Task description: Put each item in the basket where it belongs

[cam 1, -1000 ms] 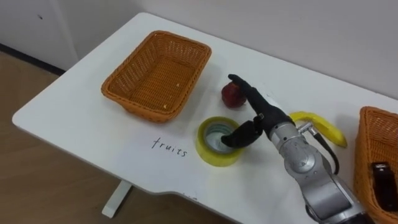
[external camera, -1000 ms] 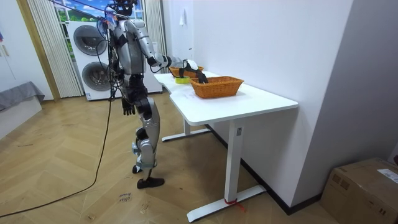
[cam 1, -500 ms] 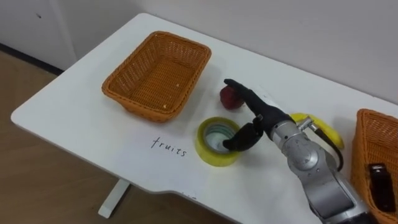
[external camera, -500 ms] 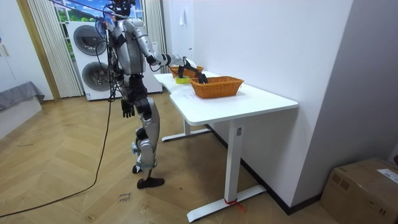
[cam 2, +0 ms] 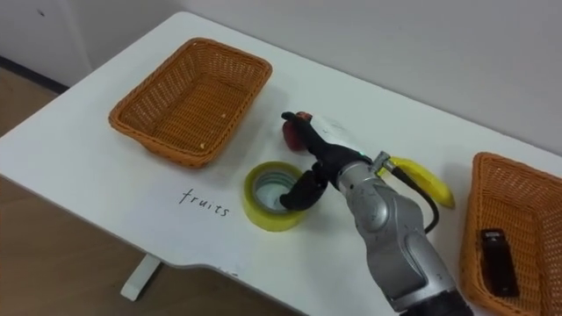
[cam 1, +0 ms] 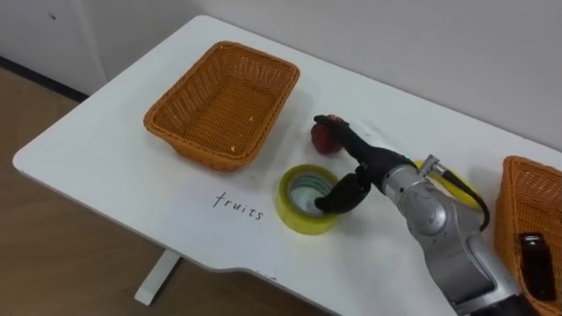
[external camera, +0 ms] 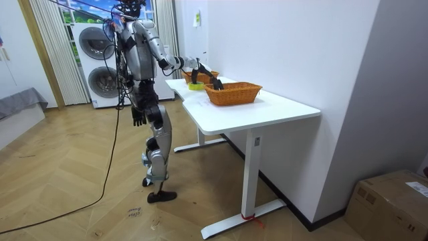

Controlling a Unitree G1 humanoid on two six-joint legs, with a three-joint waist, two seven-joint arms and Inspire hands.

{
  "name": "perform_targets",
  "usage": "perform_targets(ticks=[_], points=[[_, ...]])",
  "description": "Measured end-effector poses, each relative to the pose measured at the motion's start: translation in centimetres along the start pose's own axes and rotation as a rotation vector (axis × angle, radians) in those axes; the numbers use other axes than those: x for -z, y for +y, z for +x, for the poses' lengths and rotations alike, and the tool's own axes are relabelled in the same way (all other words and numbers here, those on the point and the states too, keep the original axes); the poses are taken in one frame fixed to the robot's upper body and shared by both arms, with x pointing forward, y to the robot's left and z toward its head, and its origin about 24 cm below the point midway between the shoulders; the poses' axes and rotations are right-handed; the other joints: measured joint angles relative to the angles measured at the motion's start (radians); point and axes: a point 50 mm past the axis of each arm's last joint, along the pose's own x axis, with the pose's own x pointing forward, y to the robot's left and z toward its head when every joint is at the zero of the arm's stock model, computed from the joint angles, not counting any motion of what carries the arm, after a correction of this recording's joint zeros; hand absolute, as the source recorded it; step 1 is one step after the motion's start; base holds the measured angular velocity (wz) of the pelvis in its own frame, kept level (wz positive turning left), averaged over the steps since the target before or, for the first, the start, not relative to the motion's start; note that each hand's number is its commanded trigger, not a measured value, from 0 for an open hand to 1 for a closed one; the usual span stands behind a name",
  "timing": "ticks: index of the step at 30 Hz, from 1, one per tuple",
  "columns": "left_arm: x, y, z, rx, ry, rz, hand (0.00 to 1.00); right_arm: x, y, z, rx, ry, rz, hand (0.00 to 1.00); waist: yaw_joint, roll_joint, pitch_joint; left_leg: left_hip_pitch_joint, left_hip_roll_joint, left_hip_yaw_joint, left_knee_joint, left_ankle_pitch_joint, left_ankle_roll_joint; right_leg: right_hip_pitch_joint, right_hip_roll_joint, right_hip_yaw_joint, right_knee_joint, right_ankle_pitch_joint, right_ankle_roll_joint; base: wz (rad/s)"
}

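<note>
Robot stood at the white table (cam 1: 97,162)'s long side, right arm out over it. Left hand (external camera: 138,118) hung by the thigh; it was open. Two stacked washers (external camera: 99,63) behind the robot.

Nearest on the table: handwritten word "fruits" (cam 1: 239,208), close to the front edge. Just right of it, a yellow tape (cam 1: 293,213) roll lay flat.

Right hand (cam 1: 376,166) hovered over the tape's right side, coming in from lower right. Fingers (cam 1: 344,133) were apart and stretched forward, gripping nothing; thumb pointed down into the tape's hole. Could not tell if the thumb touched the roll.

Apple (cam 1: 322,140), red, sat just beyond the tape, with the fingertips lying over its top. It was on the table, beside the left basket (cam 1: 163,113)'s near right corner, not in it.

Banana (cam 1: 463,188) lay on the table behind the forearm, partly hidden, near the right basket (cam 1: 516,167).

Right basket held a dark flat item (cam 1: 534,262). Left basket stood behind the word "fruits", running back toward the far edge.
</note>
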Motion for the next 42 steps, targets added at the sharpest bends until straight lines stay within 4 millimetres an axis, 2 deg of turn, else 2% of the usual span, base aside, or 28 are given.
perform_targets(ticks=[3, 12, 19, 42], points=[[-0.4, 0.2, 0.0, -0.007, -0.011, 0.0, 0.0, 0.0, -0.1, -0.1, -0.01, 0.017, -0.019, 0.0, 0.009, -0.006, -0.0019, 0.002, 0.0, 0.001, 0.0, 0.0, 0.0, 0.001, 0.001, 0.001, 0.0, 0.0, 0.0, 0.0], [-0.6, 0.4, 0.1, -0.016, -0.015, 0.001, 0.0, -0.4, 0.1, -0.2, -0.036, 0.039, -0.061, 0.0, 0.013, -0.012, 0.0, 0.008, 0.001, 0.005, 0.0, 0.0, 0.0, 0.004, 0.001, 0.009, 0.001, 0.003, -0.001, -0.01], [-1.3, 0.8, 0.2, -0.026, -0.032, 0.002, 0.0, -0.2, 0.1, -0.2, -0.045, 0.064, -0.063, 0.0, 0.036, -0.012, 0.0001, 0.013, 0.001, 0.005, 0.0, 0.0, 0.0, 0.007, 0.002, 0.014, 0.001, 0.005, -0.001, -0.03], [-1.9, 1.0, 0.2, -0.052, -0.047, 0.003, 0.0, -0.2, 0.1, -0.3, -0.077, 0.088, -0.065, 0.0, 0.034, -0.013, 0.0006, 0.012, 0.0, -0.016, 0.001, 0.0, -0.001, 0.014, 0.002, -0.003, -0.001, 0.006, -0.001, 0.01]])
